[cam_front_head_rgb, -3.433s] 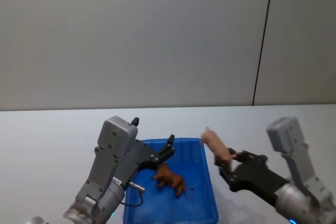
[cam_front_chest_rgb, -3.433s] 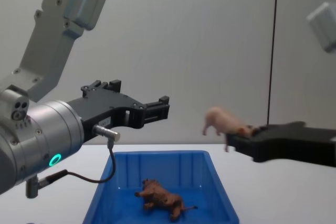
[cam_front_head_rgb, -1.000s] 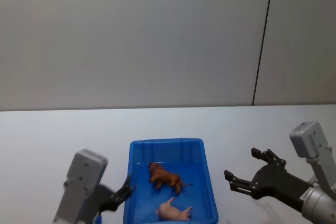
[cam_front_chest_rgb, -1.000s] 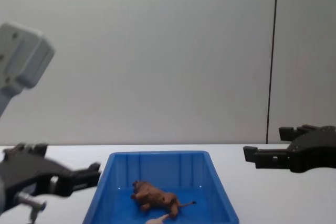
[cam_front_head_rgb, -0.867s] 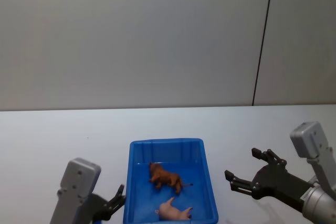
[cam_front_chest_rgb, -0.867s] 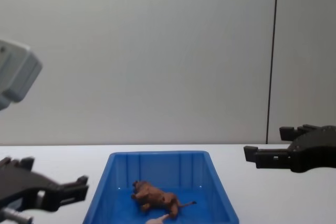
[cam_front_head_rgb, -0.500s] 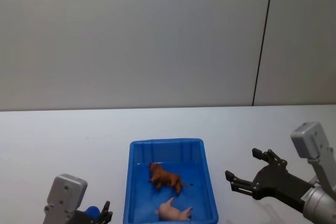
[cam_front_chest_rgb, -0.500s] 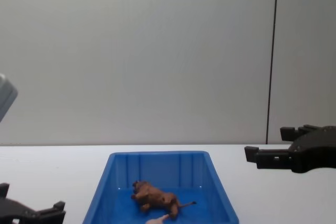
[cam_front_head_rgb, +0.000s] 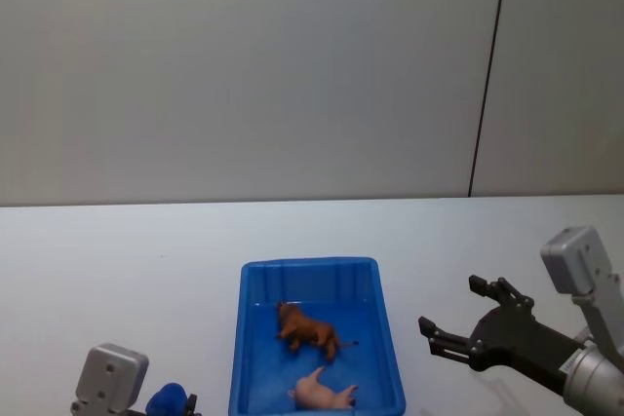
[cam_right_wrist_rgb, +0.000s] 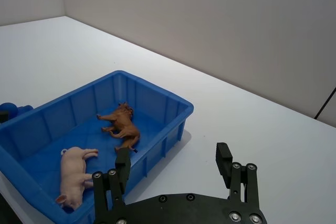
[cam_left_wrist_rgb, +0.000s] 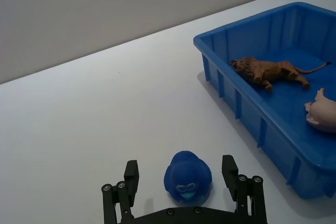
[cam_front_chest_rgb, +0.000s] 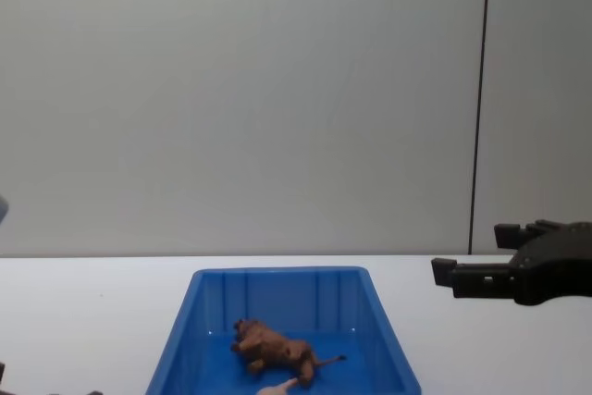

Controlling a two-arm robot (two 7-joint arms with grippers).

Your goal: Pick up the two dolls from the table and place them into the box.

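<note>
Lying inside the box (cam_front_head_rgb: 310, 280) are both dolls: the lion (cam_front_head_rgb: 307, 329) near its middle and the pig (cam_front_head_rgb: 326, 394) on its side by the near wall. The chest view sees the lion (cam_front_chest_rgb: 274, 351) from the side but just a bit of the pig (cam_front_chest_rgb: 277, 388) at the bottom edge. The left wrist view shows a small blue toy (cam_left_wrist_rgb: 187, 176) sitting on the table (cam_left_wrist_rgb: 105, 108) beside the box (cam_left_wrist_rgb: 252, 119), between the spread fingers of the left gripper (cam_left_wrist_rgb: 182, 190), which touch nothing. In the head view that toy (cam_front_head_rgb: 168, 401) sits low down, left of the box. The right gripper (cam_front_head_rgb: 466, 325) hangs to the right of the box, level, pointing in toward it, with its fingers wide apart and holding nothing; the right wrist view shows both of its fingers (cam_right_wrist_rgb: 122, 167) apart above the white table. Behind the table stands a plain grey wall (cam_front_head_rgb: 253, 75) with one thin dark line running up it.
</note>
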